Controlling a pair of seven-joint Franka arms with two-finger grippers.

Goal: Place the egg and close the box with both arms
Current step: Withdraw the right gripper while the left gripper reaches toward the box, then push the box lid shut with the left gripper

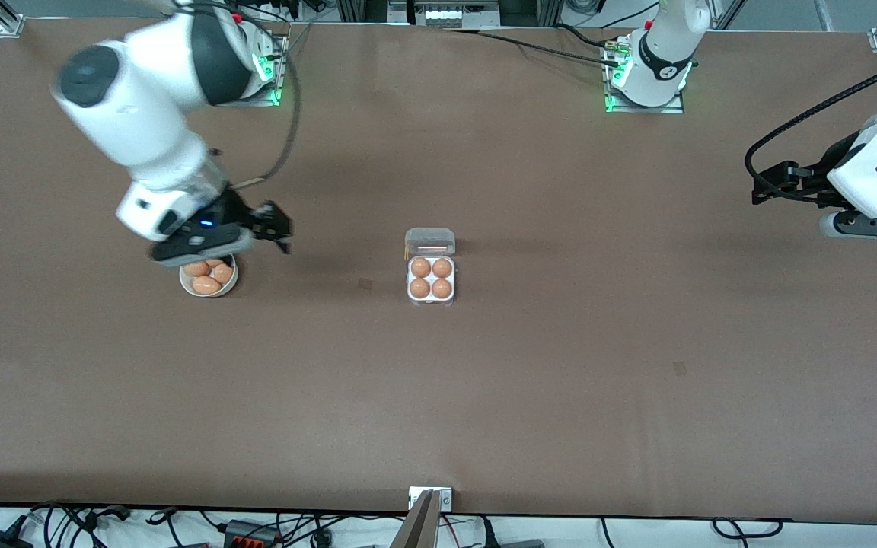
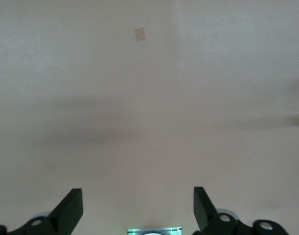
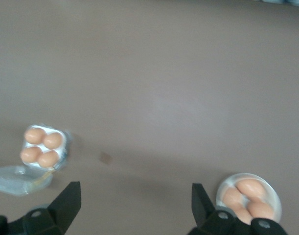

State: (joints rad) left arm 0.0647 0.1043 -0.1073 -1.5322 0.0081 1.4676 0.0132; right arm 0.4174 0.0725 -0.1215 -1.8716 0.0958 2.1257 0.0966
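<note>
Front view: the box [image 1: 431, 278] sits mid-tabletop [image 1: 560, 365], four eggs [image 1: 432, 278] in it, lid [image 1: 430, 242] open. The right claw [image 1: 275, 228] hangs beside the bowl [image 1: 208, 279]; the left claw [image 1: 770, 186] waits well apart.

Left wrist view: left claw [image 2: 138, 205] wide open, empty, over bare tabletop.

Right wrist view: right claw [image 3: 135, 203] wide open, empty. Pressing the lid unevenly could skid the light box.
</note>
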